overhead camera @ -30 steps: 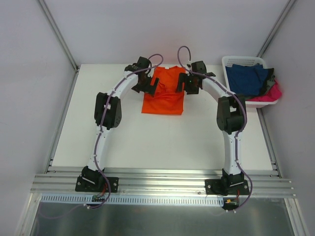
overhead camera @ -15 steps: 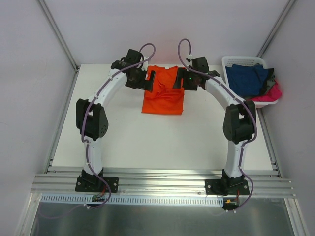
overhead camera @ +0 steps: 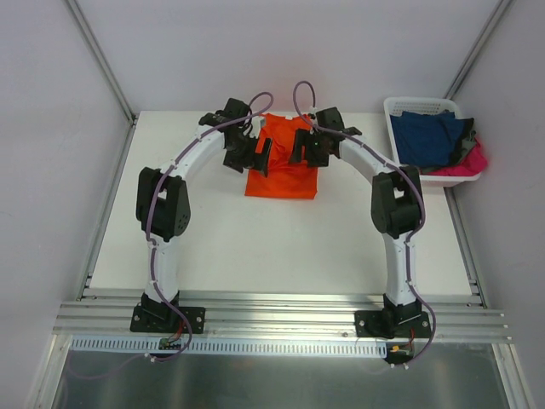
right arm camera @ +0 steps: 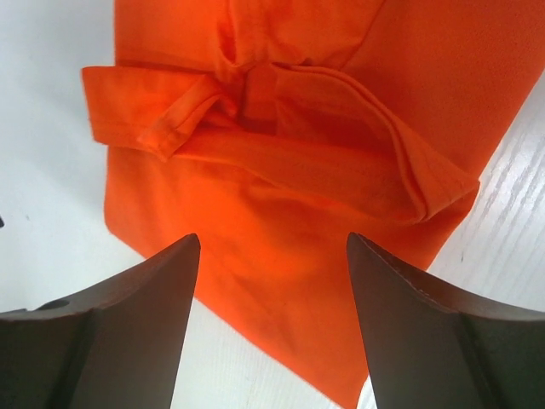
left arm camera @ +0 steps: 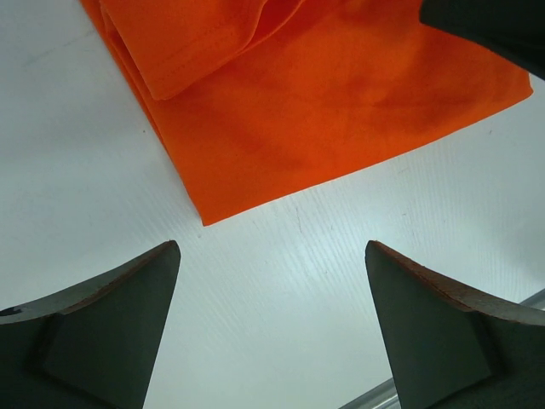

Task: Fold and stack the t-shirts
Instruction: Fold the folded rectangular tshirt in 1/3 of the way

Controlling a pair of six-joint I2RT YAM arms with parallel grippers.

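The orange t-shirt [overhead camera: 283, 169] lies flat and partly folded at the back middle of the table, sleeves folded in. My left gripper [overhead camera: 258, 157] is open and empty above its left edge; in the left wrist view the shirt's corner [left arm camera: 281, 128] lies just beyond the fingers. My right gripper [overhead camera: 300, 152] is open and empty above its right side; the right wrist view shows the folded sleeve just beyond the fingers. A navy t-shirt [overhead camera: 430, 136] and a pink one [overhead camera: 470, 162] lie in the basket.
The white slotted basket [overhead camera: 407, 106] stands at the back right corner. The white table [overhead camera: 272, 247] reaches forward to an aluminium rail [overhead camera: 281, 322] at the near edge. Grey walls close the sides and back.
Both grippers have moved inward and a little toward the near side over the orange shirt. The left elbow has swung outward. The shirt lies as before.
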